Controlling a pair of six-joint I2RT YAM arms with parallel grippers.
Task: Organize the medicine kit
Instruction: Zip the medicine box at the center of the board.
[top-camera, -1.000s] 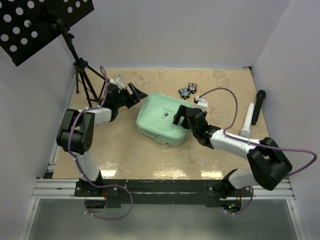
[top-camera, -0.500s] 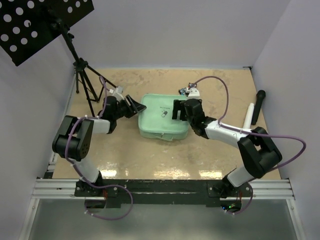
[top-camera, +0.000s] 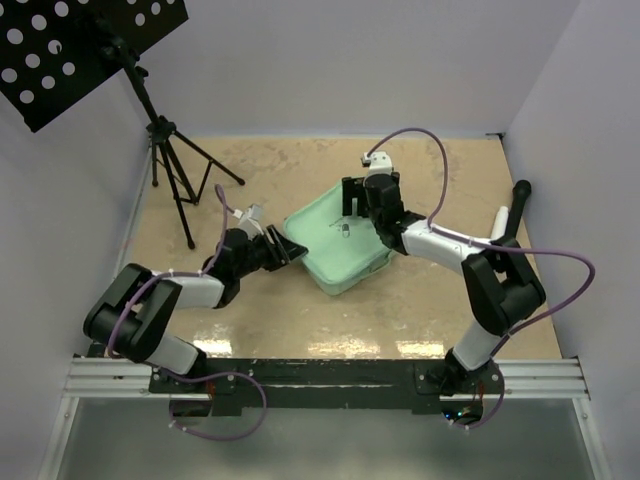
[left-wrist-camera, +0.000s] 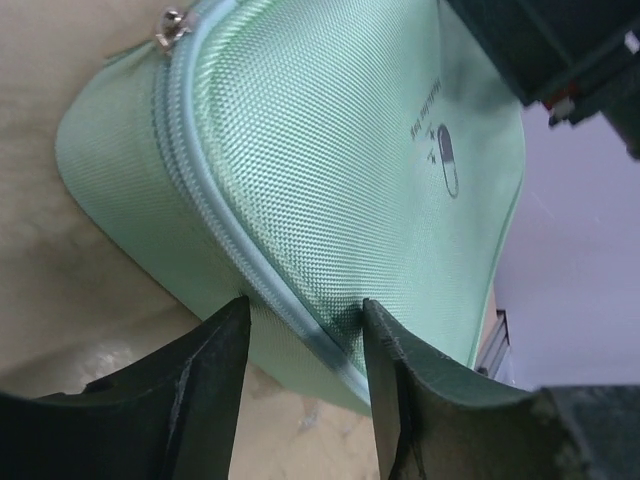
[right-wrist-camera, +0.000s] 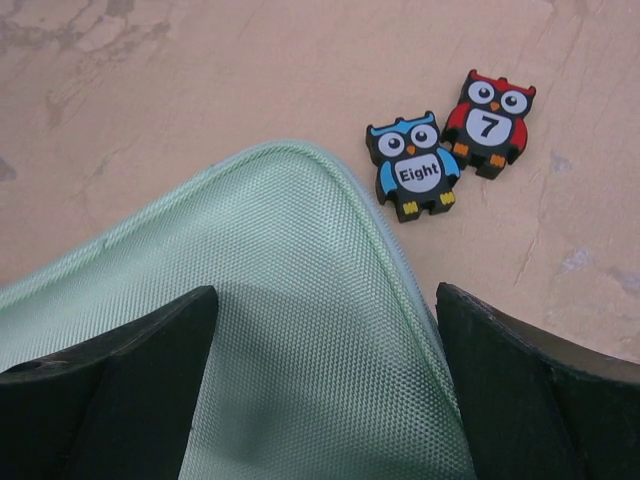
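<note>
The green case (top-camera: 337, 255) was seen in the middle of the table (top-camera: 250, 330), shut, with its zip (left-wrist-camera: 215, 190) done up and a little pill picture (left-wrist-camera: 447, 160) on the lid. One corner was between the open jaws of the left gripper (left-wrist-camera: 303, 310). The right gripper (right-wrist-camera: 322, 295) was spread wide over the far corner, near two owl toys (right-wrist-camera: 418, 165). The corner should likely be held tight, so the zip pull (left-wrist-camera: 172, 25) could be tugged slowly.

A perforated black music stand (top-camera: 60, 50) is carried on a tripod (top-camera: 176, 170) at the table's (top-camera: 300, 165) far left. A blue owl block (right-wrist-camera: 415, 167) marked "Eight" is set just beside a red one (right-wrist-camera: 487, 122) marked "7". A black stick (top-camera: 519, 195) and a white one (top-camera: 501, 218) are laid near the right edge
</note>
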